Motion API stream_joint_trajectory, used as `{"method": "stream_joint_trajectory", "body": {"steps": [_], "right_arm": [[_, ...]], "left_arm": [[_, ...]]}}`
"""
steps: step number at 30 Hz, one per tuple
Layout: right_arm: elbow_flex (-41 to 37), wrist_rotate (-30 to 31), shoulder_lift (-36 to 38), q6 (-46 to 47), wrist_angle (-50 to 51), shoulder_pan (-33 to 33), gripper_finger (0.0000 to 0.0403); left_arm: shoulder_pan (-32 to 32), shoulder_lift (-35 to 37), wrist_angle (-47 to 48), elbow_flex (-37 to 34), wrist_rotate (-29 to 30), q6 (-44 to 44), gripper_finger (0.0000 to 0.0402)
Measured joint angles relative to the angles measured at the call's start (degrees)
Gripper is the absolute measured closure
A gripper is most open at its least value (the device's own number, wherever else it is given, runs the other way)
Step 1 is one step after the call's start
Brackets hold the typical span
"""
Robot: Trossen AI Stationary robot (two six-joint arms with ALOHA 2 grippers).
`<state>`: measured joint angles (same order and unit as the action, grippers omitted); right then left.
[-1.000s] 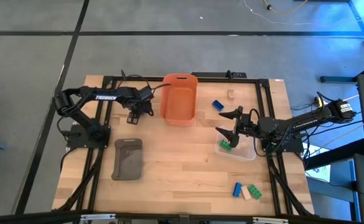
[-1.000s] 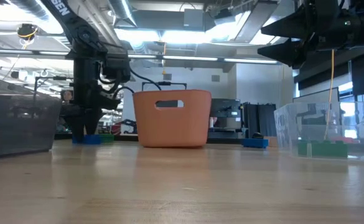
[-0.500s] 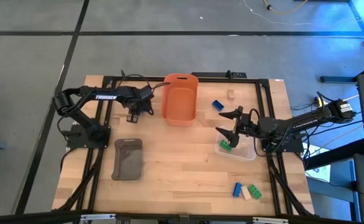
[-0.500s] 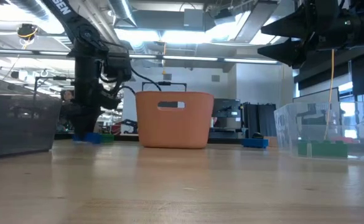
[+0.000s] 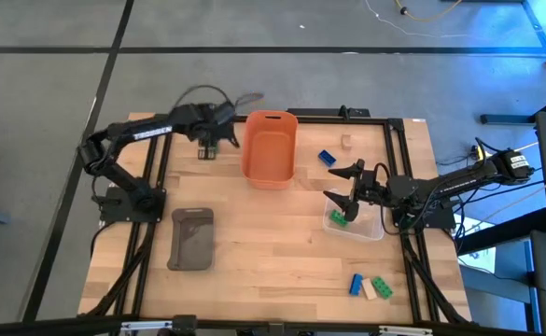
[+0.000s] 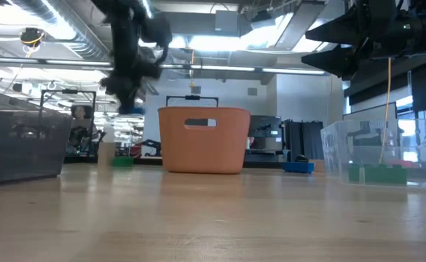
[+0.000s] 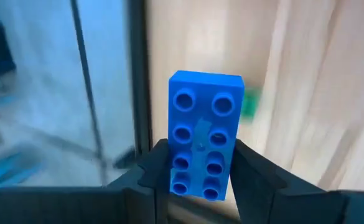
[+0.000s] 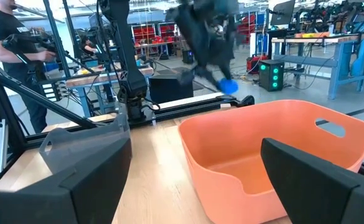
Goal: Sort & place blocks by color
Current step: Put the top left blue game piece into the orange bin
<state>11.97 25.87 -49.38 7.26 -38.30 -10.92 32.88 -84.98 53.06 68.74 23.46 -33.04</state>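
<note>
While the left hand (image 7: 200, 180) pinches a blue block (image 7: 205, 134) by its lower end, fingers closed partway on its two long sides, the arm hangs raised above the far-left part of the worktop (image 5: 273, 243), just left of the orange bin (image 5: 270, 149). From the low view the left hand is well clear of the wood, up near the picture's top, so the step in hand looks like the carry: a blue block lifted and on its way to wherever blue belongs. The orange bin is the nearest container, and its inside appears bare from above.

Over on the right, the right hand (image 5: 341, 187) hovers with its fingers spread wide and nothing between them, above a clear tray (image 5: 358, 224) that already holds a green block (image 5: 338, 217). Other blocks are not yet sorted: a blue one (image 5: 326, 158) and a tan one (image 5: 346, 142) lie far right of the bin, a small green block (image 6: 122, 161) sits on the wood below the raised arm, and a blue, tan and green cluster (image 5: 370, 287) waits at the near right. A grey tray (image 5: 191, 238) lies at the near left.

Next, I judge, the left arm needs to swing right until the block is above the bin's opening, clear the rim, then release.
</note>
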Motion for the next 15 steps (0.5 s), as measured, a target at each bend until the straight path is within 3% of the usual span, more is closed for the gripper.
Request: {"method": "stream_joint_trajectory", "body": {"steps": [4,8,11,15], "right_arm": [[0.0,0.0,0.0,-0.1,0.0,0.0,0.0043],[0.0,0.0,0.0,-0.3,0.0,0.0,0.0043],[0.0,0.0,0.0,-0.3,0.0,0.0,0.0043],[0.0,-0.1,0.0,-0.3,0.0,0.0,0.0043]], "left_arm": [[-0.5,6.7,-11.5,0.9,-17.5,6.8,0.0281],[-4.4,14.6,-29.9,-5.7,-31.0,16.1,0.0281],[-10.8,18.0,-46.2,-14.2,-33.5,23.4,0.0281],[-20.7,18.6,-69.2,-26.9,-30.9,33.1,0.0281]]}}
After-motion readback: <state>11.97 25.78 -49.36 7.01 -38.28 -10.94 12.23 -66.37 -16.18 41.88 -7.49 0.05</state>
